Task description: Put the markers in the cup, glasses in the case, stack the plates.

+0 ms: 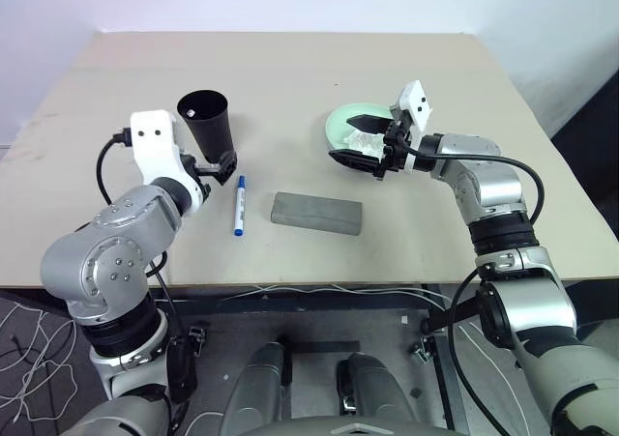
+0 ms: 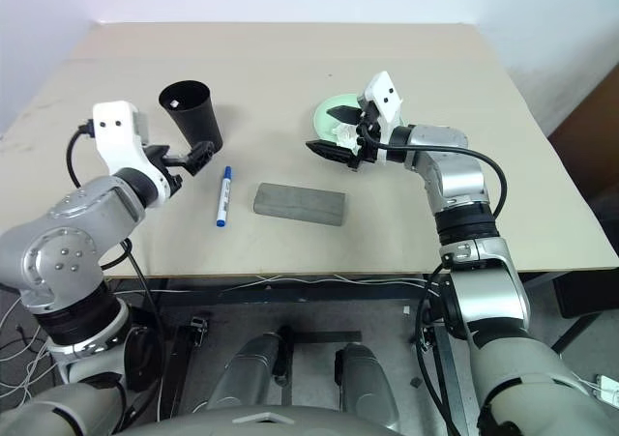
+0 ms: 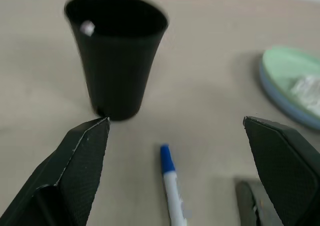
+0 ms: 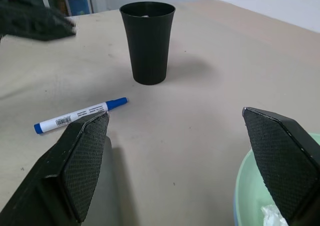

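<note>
My left fingers (image 3: 175,161) stand wide over the marker (image 1: 239,205), lying on the worktop (image 1: 290,78) beside the cup (image 1: 207,123). I should drop straight, pinch mid-barrel. My right fingers (image 1: 365,141) gape, empty, above the plates (image 1: 340,125).

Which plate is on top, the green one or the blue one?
The mint green plate is on top. The light blue plate peeks out beneath its edge, and the crumpled white tissue lies on the green one.

Beige tabletop (image 1: 290,78), matte, few faint scuffs nr its left edge. 1 small crumpled white tissue (image 1: 366,142) at right-centre. Thin white cables (image 1: 319,291) along tabletop's near edge; more cables on grey floor (image 1: 29,359) below left.
</note>
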Robot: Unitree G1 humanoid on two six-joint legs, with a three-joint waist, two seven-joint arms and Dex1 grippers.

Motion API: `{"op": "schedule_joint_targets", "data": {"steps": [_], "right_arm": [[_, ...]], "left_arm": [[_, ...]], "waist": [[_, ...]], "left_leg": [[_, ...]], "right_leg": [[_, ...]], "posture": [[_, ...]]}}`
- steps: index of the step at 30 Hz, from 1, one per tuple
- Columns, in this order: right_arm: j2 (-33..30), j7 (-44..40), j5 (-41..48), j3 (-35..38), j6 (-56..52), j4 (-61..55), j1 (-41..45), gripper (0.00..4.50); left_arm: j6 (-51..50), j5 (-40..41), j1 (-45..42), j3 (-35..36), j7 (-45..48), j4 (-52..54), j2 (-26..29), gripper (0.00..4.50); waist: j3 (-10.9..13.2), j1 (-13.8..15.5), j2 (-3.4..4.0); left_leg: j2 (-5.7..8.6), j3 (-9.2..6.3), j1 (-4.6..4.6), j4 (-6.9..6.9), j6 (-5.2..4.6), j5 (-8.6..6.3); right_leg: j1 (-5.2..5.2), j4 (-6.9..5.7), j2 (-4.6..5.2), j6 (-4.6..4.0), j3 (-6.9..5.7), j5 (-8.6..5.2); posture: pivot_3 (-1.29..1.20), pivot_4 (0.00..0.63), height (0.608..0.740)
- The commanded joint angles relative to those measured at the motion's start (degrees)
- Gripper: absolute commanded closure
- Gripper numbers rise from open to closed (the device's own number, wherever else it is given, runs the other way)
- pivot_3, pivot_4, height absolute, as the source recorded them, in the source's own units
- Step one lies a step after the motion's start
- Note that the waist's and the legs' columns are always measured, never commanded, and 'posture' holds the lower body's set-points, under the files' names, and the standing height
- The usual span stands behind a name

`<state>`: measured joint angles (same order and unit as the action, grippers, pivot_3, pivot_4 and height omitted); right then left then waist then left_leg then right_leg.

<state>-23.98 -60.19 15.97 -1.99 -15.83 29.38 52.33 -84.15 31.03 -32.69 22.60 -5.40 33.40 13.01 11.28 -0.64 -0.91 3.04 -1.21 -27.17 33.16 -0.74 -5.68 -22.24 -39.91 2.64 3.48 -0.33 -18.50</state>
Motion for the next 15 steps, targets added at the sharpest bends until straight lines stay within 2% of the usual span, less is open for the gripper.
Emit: {"op": "schedule_joint_targets", "data": {"steps": [1,9,15], "right_arm": [[-0.55,-0.09,0.02,0.92,1.28,-1.15,2.19,0.00],[-1.13,1.12,0.04,1.37,0.67,-3.02,0.51,0.00],[-1.29,2.12,0.35,1.68,0.33,-4.38,-0.71,0.00]], "left_arm": [[-6.29,-1.83,-2.32,-0.55,-0.77,-0.16,-1.69,0.03],[-8.35,-4.83,0.09,-6.48,-0.24,-4.67,-1.68,0.03],[-7.74,-8.82,1.85,-11.60,-0.60,-7.78,1.44,0.03]], "waist": [[0.00,0.08,0.00],[0.00,0.03,0.00],[0.00,0.02,0.00]], "left_leg": [[0.00,0.00,0.00,0.01,0.00,0.00],[0.00,0.00,0.00,-0.02,0.02,0.00],[0.00,0.00,-0.02,-0.06,0.03,-0.01]], "right_leg": [[0.00,0.00,0.00,0.00,0.00,0.00],[-0.02,0.02,0.00,-0.01,0.01,0.00],[-0.06,0.07,0.01,-0.01,0.03,0.00]], "posture": [[0.00,0.150,0.727],[0.00,0.150,0.727],[0.00,0.150,0.727]]}}
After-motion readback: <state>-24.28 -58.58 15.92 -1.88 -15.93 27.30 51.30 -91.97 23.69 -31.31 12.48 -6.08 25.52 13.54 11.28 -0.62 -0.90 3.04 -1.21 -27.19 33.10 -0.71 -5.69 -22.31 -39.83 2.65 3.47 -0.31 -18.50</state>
